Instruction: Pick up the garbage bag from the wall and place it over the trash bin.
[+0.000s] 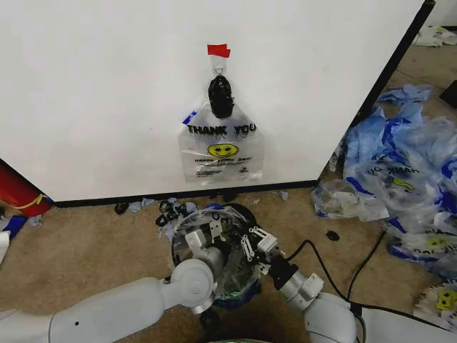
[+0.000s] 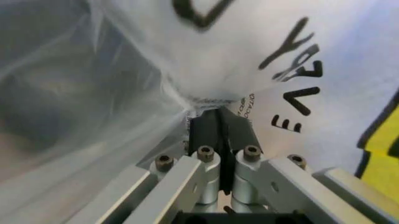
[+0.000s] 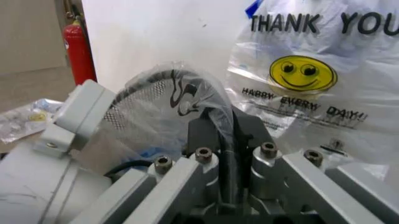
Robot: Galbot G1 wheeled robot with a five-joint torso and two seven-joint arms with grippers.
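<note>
Bag on the wall: a garbage bag [image 1: 221, 146] with "THANK YOU" lettering and a yellow smiley hung flat against the wall [image 1: 93, 86] from a small hook [image 1: 221, 71] under a strip of red tape [image 1: 219, 50], its handles bunched into a dark knot just below the hook.

Bin: the trash bin [image 1: 214, 250] stood on the carpet directly below that bag, close to the wall's black base strip, with clear plastic film [image 1: 193, 232] already draped over its mesh (a second bag, by the look of it).

Left gripper: the left gripper [image 1: 212, 232] was down at the bin's rim; in its wrist view the fingers [image 2: 218, 133] were pressed together on a pinch of printed film.

Right gripper: the right gripper [image 1: 251, 246] sat at the bin's right rim, just beside the left; its fingers [image 3: 218, 135] were clamped on a fold of film stretched over the mesh.

Key relation: the hanging bag lay above and ahead of both grippers, its long axis vertical from hook to hem; its hem hung well clear of the bin's rim.

Nearer arm: I judged neither clearly nearer, since both were low at the bin and roughly centred under the hook (the right wrist camera saw the smiley off to the upper right).

Loose bags: more printed bags [image 1: 407, 171] lay heaped on the floor to the right, well apart from the bin.
</note>
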